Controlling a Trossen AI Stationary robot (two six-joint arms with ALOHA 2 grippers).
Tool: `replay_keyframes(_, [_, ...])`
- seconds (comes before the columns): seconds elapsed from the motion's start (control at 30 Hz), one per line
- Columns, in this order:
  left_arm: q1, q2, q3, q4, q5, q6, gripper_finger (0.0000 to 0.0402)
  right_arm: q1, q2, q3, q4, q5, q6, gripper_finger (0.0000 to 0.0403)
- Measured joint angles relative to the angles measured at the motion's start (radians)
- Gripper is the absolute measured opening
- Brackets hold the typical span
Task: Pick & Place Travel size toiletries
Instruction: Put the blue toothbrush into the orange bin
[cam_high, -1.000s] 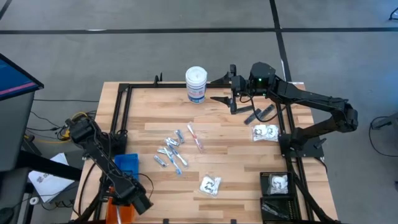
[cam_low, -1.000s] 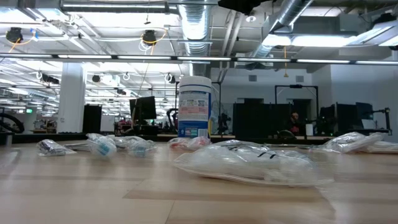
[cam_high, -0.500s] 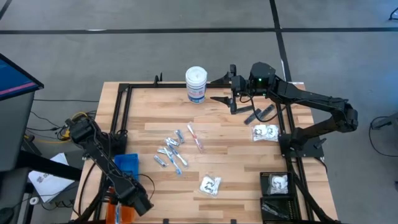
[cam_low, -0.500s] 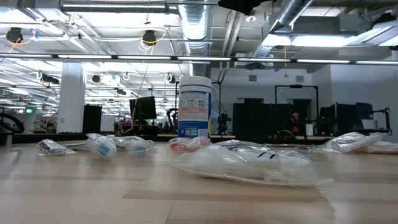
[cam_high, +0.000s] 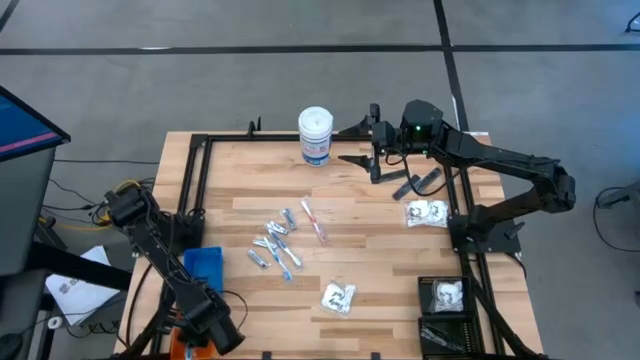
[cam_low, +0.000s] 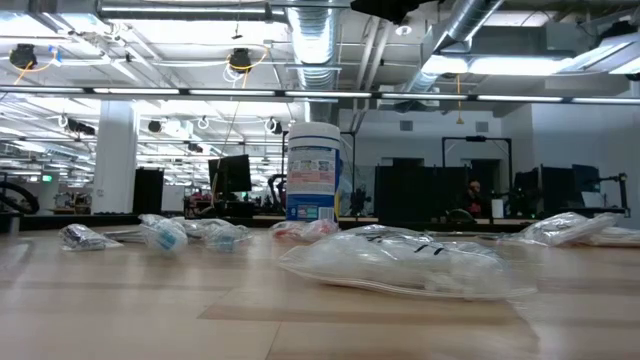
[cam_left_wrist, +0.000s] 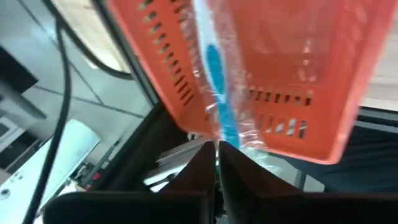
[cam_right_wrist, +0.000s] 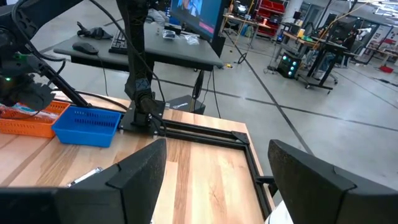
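Right now I see my left gripper (cam_high: 205, 335) off the bench's near left corner, over the orange bin (cam_high: 185, 345). Its wrist view shows the two fingers pressed together, and a clear wrapped item with a blue streak (cam_left_wrist: 214, 81) runs from the fingertips into the orange bin (cam_left_wrist: 292, 74); I cannot tell whether the fingers pinch it. A blue bin (cam_high: 204, 268) sits just beside, on the bench's left edge.

My right gripper (cam_high: 372, 133) hangs over the far edge of the bench (cam_high: 380, 240), right of the white canister (cam_high: 315, 135), with its fingers spread wide apart and nothing between them.

Most toiletries lie loose on the bench. Small silver-blue tubes (cam_high: 274, 243) cluster near the middle, with a thin white-and-red stick (cam_high: 314, 221) just beside them. One clear packet (cam_high: 338, 297) lies toward the near edge, another (cam_high: 427, 213) by the right edge. Slim black pieces (cam_high: 418, 183) lie near the right gripper. A black bin (cam_high: 447, 297) at the near right corner holds one more packet.
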Motion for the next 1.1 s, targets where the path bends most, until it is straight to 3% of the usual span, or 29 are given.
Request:
replay_keyframes(0.5, [-0.039,0.008,-0.014,0.079,0.077,-0.007,0.0000,0.000,0.000,0.000,-0.003,0.000,0.000,0.0276])
replay_keyframes(0.9, [-0.065,0.074,-0.064,0.240,0.063,-0.003,0.0000,0.000,0.000,0.000,-0.006,0.000,0.000,0.0276])
replay_keyframes(1.1, [-0.070,0.076,-0.063,0.242,-0.015,0.009,0.0000,0.000,0.000,0.000,-0.002,0.000,0.001,0.0276])
